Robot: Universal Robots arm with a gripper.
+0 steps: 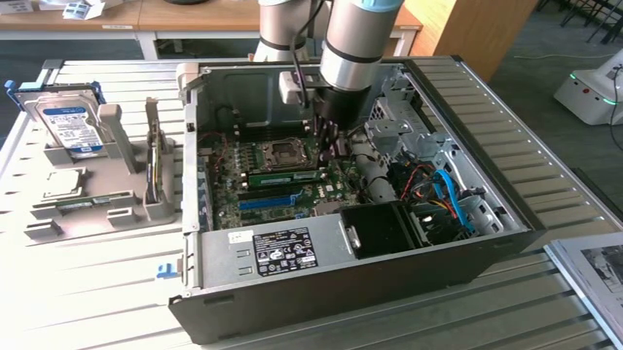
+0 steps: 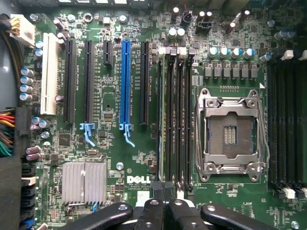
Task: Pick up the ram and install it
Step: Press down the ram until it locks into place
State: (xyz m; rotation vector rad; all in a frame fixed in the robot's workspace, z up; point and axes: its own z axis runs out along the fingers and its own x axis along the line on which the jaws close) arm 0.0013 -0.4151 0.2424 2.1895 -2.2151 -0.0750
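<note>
The ram [image 1: 284,176] is a long green stick standing on edge in a memory slot of the motherboard [image 1: 255,195], beside the empty processor socket [image 1: 283,152]. My gripper [image 1: 330,141] hangs inside the open computer case [image 1: 506,219], just above the ram's end on the exterior view's right. In the wrist view the gripper [image 2: 164,212] is shut, its black fingertips [image 2: 154,209] pressed together over the end of the memory slots [image 2: 175,120]. There the ram is seen edge-on and I cannot tell whether the fingertips touch it.
A grey holder [image 1: 127,157] on the exterior view's left carries a blue-labelled hard drive [image 1: 66,124] and a square silver chip [image 1: 60,182]. Inside the case are the power supply [image 1: 282,251], a black fan shroud [image 1: 381,230] and blue cables [image 1: 450,198]. Case walls close in around the arm.
</note>
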